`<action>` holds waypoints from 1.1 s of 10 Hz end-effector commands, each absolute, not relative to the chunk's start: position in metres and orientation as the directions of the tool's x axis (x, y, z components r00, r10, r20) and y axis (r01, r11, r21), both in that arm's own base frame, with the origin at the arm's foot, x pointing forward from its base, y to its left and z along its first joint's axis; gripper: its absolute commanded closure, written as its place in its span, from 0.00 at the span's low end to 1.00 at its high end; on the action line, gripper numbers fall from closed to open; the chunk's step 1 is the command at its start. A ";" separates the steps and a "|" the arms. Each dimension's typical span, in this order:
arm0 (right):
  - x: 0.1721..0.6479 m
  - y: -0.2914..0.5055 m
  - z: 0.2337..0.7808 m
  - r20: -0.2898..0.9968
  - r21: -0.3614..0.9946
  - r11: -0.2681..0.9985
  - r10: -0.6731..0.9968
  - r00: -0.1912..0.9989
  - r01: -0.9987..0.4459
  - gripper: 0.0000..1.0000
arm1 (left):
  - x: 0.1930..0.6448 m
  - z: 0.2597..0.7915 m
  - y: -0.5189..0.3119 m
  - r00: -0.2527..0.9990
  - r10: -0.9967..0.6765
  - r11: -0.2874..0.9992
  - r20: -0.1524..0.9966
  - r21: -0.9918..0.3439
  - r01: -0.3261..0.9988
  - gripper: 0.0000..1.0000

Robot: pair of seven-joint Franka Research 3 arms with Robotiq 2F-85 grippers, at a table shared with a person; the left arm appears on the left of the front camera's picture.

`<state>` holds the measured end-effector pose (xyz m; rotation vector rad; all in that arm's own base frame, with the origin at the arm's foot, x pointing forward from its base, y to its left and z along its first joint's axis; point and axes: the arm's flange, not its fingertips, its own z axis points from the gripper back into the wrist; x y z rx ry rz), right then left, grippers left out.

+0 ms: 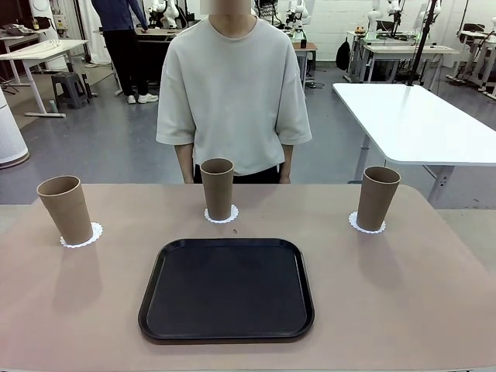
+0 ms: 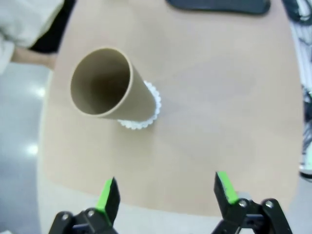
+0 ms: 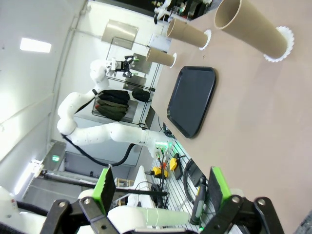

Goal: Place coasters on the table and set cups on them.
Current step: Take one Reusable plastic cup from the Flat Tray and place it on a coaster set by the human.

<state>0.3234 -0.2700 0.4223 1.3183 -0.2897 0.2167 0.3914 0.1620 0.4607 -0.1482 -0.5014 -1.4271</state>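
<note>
Three tan cups stand upright on the beige table (image 1: 403, 302), each on a white lacy coaster: the left cup (image 1: 68, 208) on its coaster (image 1: 84, 236), the middle cup (image 1: 218, 188) on its coaster (image 1: 222, 217), the right cup (image 1: 377, 198) on its coaster (image 1: 366, 226). My left gripper (image 2: 166, 192) hangs open and empty above the table's edge, clear of the left cup (image 2: 105, 84) and coaster (image 2: 146, 116). My right gripper (image 3: 158, 187) is open and empty too, well back from the right cup (image 3: 251, 29) and coaster (image 3: 285, 46).
A black tray (image 1: 226, 288) lies empty at the table's front middle. A person (image 1: 232, 93) stands at the far side with arms down. A white table (image 1: 418, 116) stands off to the back right. In the right wrist view my left arm (image 3: 97, 131) reaches high above the far cup (image 3: 161, 56).
</note>
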 end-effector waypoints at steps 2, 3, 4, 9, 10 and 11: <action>0.323 -0.270 0.425 0.315 0.923 0.240 -0.014 0.949 -0.302 0.00 | 0.379 0.485 0.124 0.216 -0.941 0.270 0.261 0.193 0.943 0.00; 0.323 -0.270 0.425 0.315 0.923 0.240 -0.014 0.949 -0.302 0.00 | 0.381 0.493 0.115 0.289 -0.920 0.337 0.264 0.161 0.928 0.00; 0.323 -0.270 0.425 0.315 0.923 0.240 -0.014 0.949 -0.302 0.00 | 0.386 0.506 0.104 0.396 -0.866 0.441 0.306 0.090 0.893 0.00; 0.323 -0.270 0.425 0.315 0.923 0.240 -0.014 0.949 -0.302 0.00 | 0.405 0.525 0.051 0.626 -0.688 0.658 0.366 -0.047 0.751 0.00; 0.323 -0.270 0.425 0.315 0.923 0.240 -0.014 0.949 -0.302 0.00 | 0.410 0.519 0.046 0.656 -0.669 0.689 0.349 -0.040 0.723 0.00; 0.323 -0.270 0.425 0.315 0.923 0.240 -0.014 0.949 -0.302 0.00 | 0.413 0.513 0.049 0.659 -0.661 0.696 0.359 -0.034 0.717 0.00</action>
